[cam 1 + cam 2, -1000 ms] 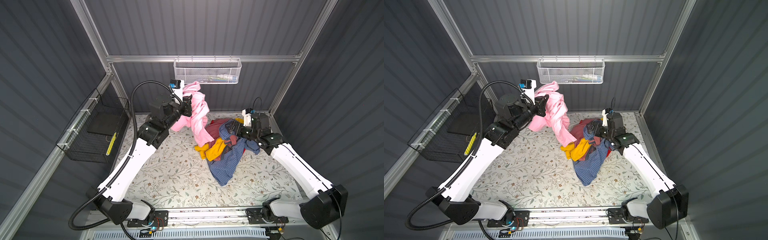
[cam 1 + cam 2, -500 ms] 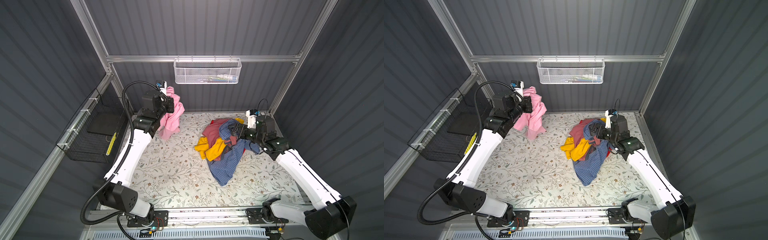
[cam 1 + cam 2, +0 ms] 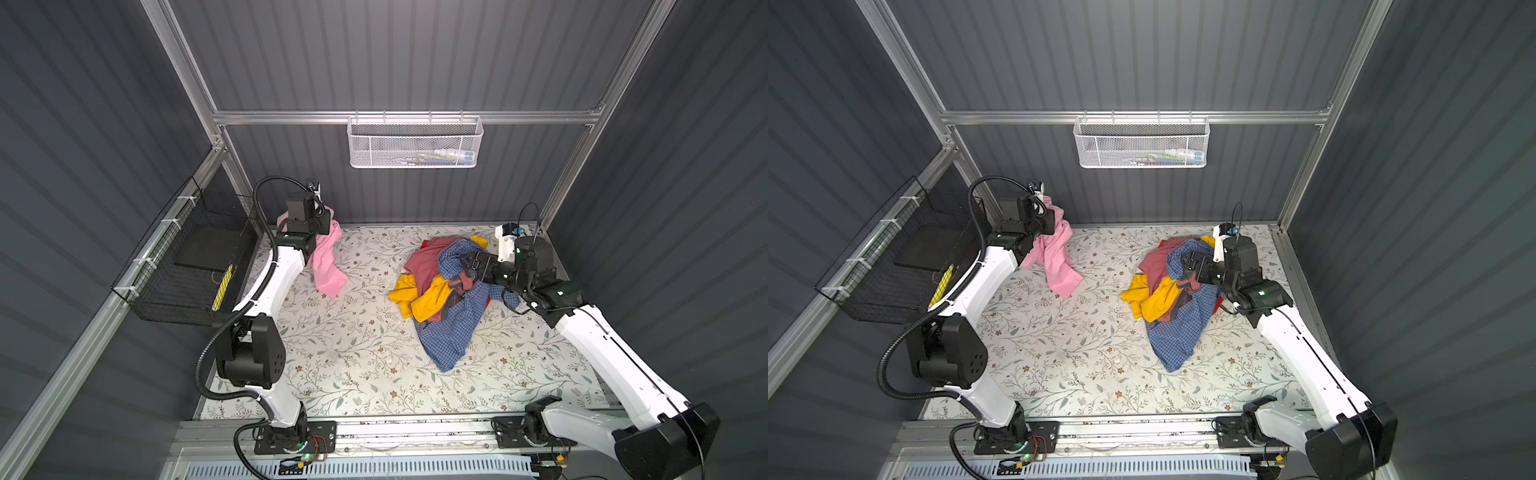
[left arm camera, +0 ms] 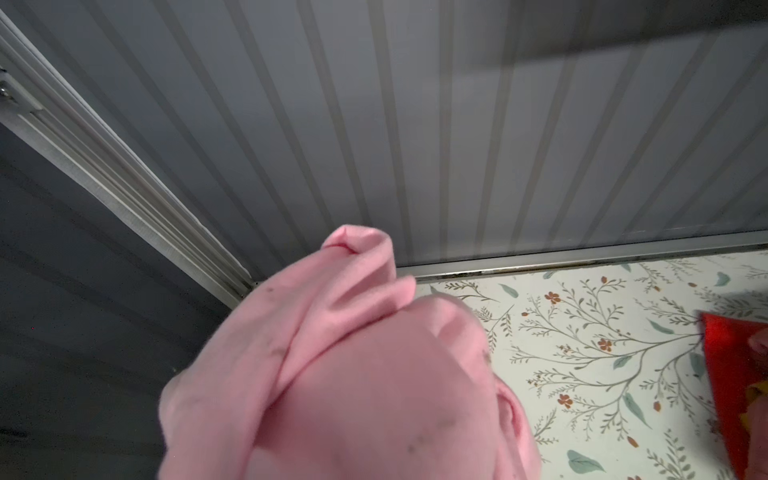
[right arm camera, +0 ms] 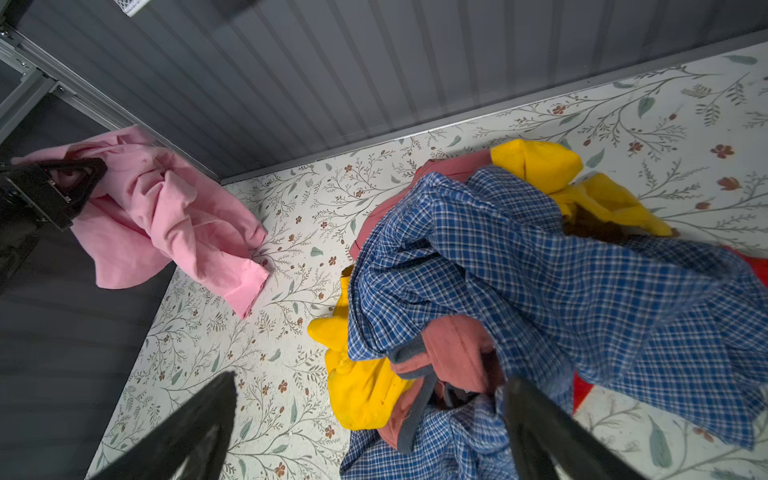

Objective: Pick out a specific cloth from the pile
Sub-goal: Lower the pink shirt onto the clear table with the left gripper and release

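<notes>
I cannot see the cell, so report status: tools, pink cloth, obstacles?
Left tool shut on pink cloth, apart from pile, tail on table. Right tool open over pile. Nothing blocks it.

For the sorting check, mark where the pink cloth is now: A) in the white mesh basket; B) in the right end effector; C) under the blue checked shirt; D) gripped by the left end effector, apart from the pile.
D: the left end effector grips the pink cloth, with bare mat between it and the pile.

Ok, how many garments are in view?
5: the pink cloth hangs from the left gripper at the back-left corner; a yellow garment, rose garment, blue checked shirt and red garment lie heaped together. Others may be buried.
</notes>
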You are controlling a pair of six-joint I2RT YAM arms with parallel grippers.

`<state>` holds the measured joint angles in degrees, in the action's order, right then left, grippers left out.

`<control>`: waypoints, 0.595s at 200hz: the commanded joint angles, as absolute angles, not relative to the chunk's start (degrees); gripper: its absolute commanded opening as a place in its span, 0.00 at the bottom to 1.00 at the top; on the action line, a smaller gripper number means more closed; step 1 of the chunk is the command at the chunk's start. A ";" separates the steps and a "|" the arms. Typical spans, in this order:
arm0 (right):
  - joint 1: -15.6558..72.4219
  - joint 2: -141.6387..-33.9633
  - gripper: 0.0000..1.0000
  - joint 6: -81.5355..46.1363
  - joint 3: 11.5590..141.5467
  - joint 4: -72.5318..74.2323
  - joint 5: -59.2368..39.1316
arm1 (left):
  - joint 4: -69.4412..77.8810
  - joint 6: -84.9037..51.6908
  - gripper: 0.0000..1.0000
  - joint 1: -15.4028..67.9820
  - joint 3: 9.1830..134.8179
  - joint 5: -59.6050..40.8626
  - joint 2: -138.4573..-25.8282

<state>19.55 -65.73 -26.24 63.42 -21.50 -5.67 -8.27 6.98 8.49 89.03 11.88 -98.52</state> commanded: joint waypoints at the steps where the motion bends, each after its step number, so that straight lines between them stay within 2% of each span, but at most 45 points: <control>1: 19.78 -65.07 0.99 -24.82 62.98 -21.97 -4.01 | -1.56 7.90 0.00 8.26 86.88 12.11 -98.35; 32: 19.78 -64.67 0.99 -24.54 62.57 -21.97 -3.33 | -0.83 6.01 0.00 8.92 80.48 11.55 -98.40; 65: 19.79 -64.82 0.99 -24.52 62.48 -21.97 -3.62 | 0.12 7.95 0.00 13.96 71.76 15.19 -97.42; 119: 20.12 -65.30 0.99 -25.22 61.87 -21.97 -4.12 | -2.66 -1.57 0.00 16.83 63.39 13.77 -92.32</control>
